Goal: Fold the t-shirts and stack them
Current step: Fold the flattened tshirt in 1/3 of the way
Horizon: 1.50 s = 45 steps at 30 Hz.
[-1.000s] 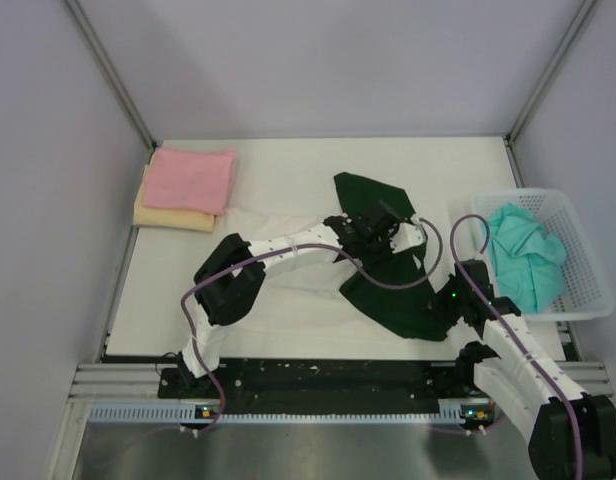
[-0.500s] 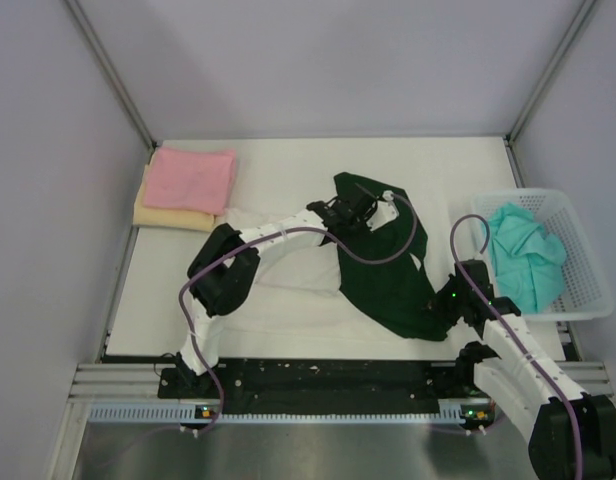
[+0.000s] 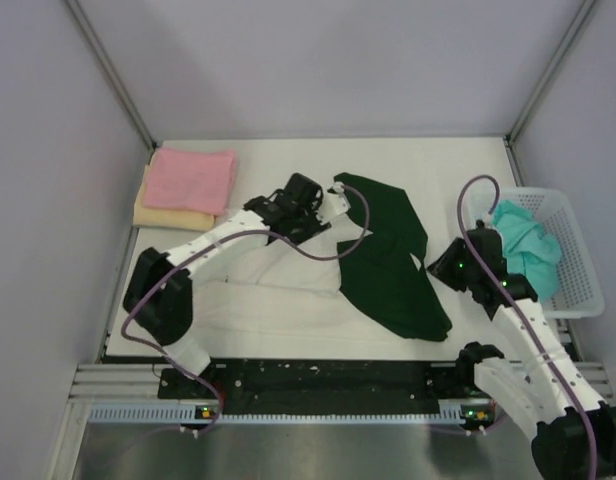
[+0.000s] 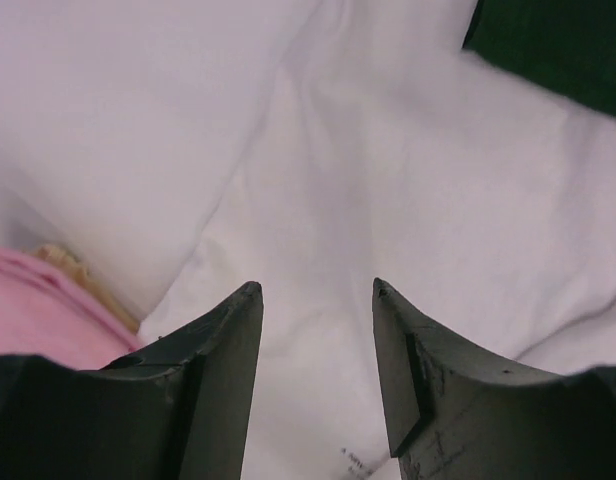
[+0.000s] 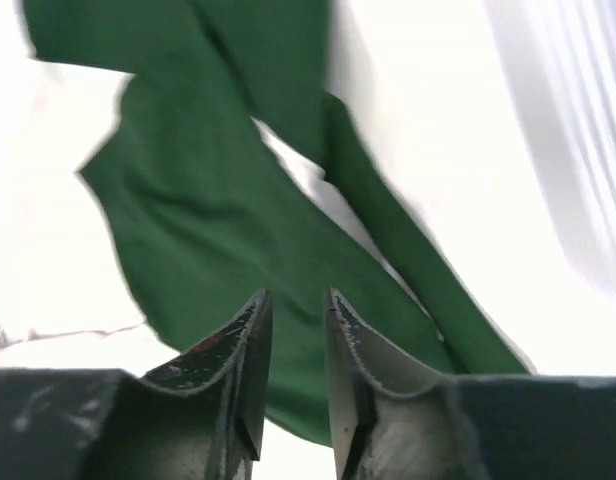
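The left pincer (image 3: 310, 200) has swung off the dark green half of the white and green tee (image 3: 388, 265) and now hangs over its white half, fingers spread with nothing between them. The green flap it was working a second ago lies flatter on the worktop (image 3: 438, 165), off to that pincer's right. The right pincer (image 3: 443, 268) has lifted clear of the tee's near corner; its jaws are drawn close with a narrow gap and grip nothing. By my reading the tee is let go and spread out, but not yet folded. The pink tee (image 3: 193, 178) on the yellow tee (image 3: 168, 216) waits as the stack, to the left pincer's left. The left wrist view alone shows plain white cloth directly beneath that pincer, with a pink edge beside its left finger. Only the overhead view shows the teal tee (image 3: 523, 250) in the basket (image 3: 578, 295), just right of the right pincer.
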Available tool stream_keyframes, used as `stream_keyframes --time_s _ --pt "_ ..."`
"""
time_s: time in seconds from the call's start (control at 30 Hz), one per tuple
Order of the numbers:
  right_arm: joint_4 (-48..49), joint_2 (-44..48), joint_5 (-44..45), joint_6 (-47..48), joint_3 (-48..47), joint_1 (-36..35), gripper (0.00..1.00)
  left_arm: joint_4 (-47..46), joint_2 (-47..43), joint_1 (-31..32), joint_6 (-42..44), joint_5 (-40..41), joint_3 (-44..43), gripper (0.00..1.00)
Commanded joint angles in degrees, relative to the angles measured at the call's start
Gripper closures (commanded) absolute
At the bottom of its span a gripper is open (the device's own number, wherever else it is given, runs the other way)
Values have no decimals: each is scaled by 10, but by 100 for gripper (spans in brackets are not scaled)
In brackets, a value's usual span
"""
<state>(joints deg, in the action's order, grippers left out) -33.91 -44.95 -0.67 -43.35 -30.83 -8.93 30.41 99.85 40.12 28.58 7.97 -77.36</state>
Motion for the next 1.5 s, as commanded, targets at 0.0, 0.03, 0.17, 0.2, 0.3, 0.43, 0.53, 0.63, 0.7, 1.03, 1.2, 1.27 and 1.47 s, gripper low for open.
stream_keyframes --time_s 0.0,0.03,0.17,0.2,0.3,0.43,0.53,0.63,0.7,1.03,1.2,1.27,1.47 --pt "-40 -39 41 63 -102 -52 68 78 -138 -54 78 -51 68 47" --pt "-61 -50 51 69 -111 -67 66 102 -168 -62 99 -61 96 47" --pt "-90 -62 17 60 -95 -73 61 201 -271 -74 183 -101 213 47" --pt "-98 -60 9 53 -91 -73 60 226 -291 -76 194 -109 236 47" --pt "-155 -37 17 25 -85 -95 55 288 -337 -100 212 -103 309 46" --pt "-182 13 29 -62 -50 -163 50 321 -385 -135 244 -61 394 45" --pt "-178 48 -9 -133 -2 -178 50 266 -397 -146 248 -15 448 45" --pt "-200 84 19 -182 32 -179 47 223 -403 -149 245 6 476 44" --pt "-198 99 29 -213 47 -178 45 196 -404 -149 242 6 489 44" --pt "-157 84 9 -303 119 -171 49 157 -412 -149 209 -48 519 81" --pt "-171 81 -58 -317 148 -167 100 176 -413 -150 206 -59 520 100" --pt "-197 75 -58 -310 126 -158 100 209 -415 -149 205 -68 505 100" --pt "-361 100 -22 -307 -7 -158 100 340 -436 -149 219 -58 438 100"
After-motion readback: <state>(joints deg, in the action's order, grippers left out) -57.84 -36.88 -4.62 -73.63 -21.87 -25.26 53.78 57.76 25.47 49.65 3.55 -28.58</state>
